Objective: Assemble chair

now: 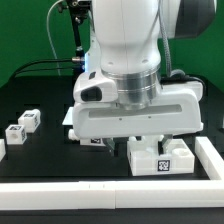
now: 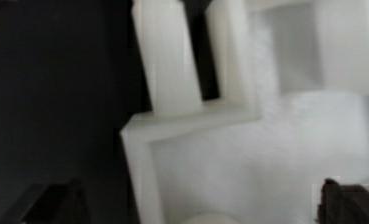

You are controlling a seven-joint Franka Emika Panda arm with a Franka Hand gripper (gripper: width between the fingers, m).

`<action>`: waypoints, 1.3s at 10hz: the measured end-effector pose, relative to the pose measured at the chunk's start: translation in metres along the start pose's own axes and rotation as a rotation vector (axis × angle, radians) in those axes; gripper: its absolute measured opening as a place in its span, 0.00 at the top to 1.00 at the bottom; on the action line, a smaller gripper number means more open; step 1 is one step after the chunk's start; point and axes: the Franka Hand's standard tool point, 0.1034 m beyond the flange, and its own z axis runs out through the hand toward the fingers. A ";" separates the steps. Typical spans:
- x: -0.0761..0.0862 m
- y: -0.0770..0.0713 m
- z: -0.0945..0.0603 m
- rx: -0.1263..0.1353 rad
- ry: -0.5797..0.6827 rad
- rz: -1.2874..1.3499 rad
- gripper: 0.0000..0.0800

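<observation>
One arm: a bulky white robot arm [image 1: 125, 45] fills the middle of the exterior view. Its broad pale hand housing hangs low over the table.
Table: a flat black tabletop [image 1: 40, 165] carries everything, with a green wall [image 1: 25, 35] behind it.
Border rail: a long plain white border rail [image 1: 90, 190] runs along the near edge. It turns up the exterior view's right side.
Chair piece: a chunky white plastic chair piece [image 1: 160, 160] lies on the table directly under the hand. It is at the exterior view's lower right, just inside the corner of the rail. A black-and-white square tag shows on its near face. In the wrist view the same piece [image 2: 252, 130] looms close and blurred. There it is a white slab with two narrow prongs and a dark slot between them.
Small blocks: a small white tagged block [image 1: 29, 120] and a second small white tagged block [image 1: 15, 132] sit just beside each other at the exterior view's left. They are well apart from the chair piece.
Pincer: the gripper [image 1: 150, 138] [image 2: 202, 203] is spread wide and pinches nothing. Its dark fingertips [image 2: 56, 200] stand at opposite sides of the wrist view, with the chair piece under the gap between them. A strip of black table separates one fingertip from the piece's edge. I cannot tell whether the other fingertip touches the white.
</observation>
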 end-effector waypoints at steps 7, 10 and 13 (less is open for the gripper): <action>0.002 0.000 0.001 0.000 0.001 0.015 0.87; 0.023 -0.003 -0.007 0.008 0.005 0.024 0.97; 0.049 -0.005 -0.008 0.020 -0.009 -0.105 0.97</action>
